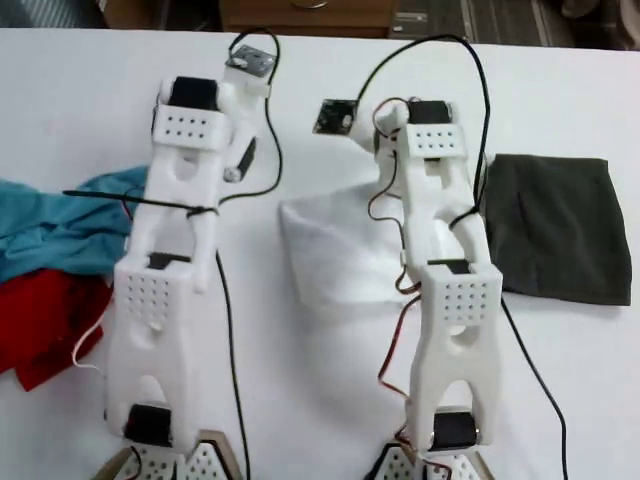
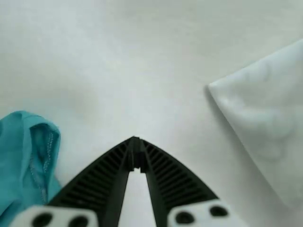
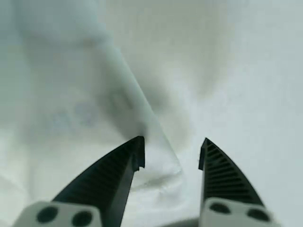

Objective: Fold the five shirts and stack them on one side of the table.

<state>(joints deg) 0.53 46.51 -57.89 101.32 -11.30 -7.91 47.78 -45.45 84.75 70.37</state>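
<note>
You're hovering the right claw [image 3: 173, 147] with its fingers apart, straddling an outer edge of the white shirt [image 3: 71, 109]. That shirt is lying mid-worktop between the two arms, loosely folded and not squared off. The left claw [image 2: 136, 158] is sitting with its tips pressed together, gripping nothing, over bare worktop [image 2: 118, 61] between the teal shirt [image 2: 23, 156] and the white one. The teal shirt is lying bunched on the left, touching the red shirt [image 1: 40, 320], and both are looking unfolded. The dark shirt [image 1: 560, 230] is lying flat and folded on the right, so I'm reading that side as the stack side. Risks as I'm judging them: if you're closing on that edge, you're likely catching the top layer only, and the fold underneath is going to open as you lift. With the left claw idle and nothing pinning the cloth, any sideways pull is probably dragging the whole shirt instead of folding it. The right arm's black cable is running along the dark shirt's near edge, so a swing that way is risking a snag and a rumpled stack. Teal and red are overlapping, so grabbing one may be pulling the other along.
</note>
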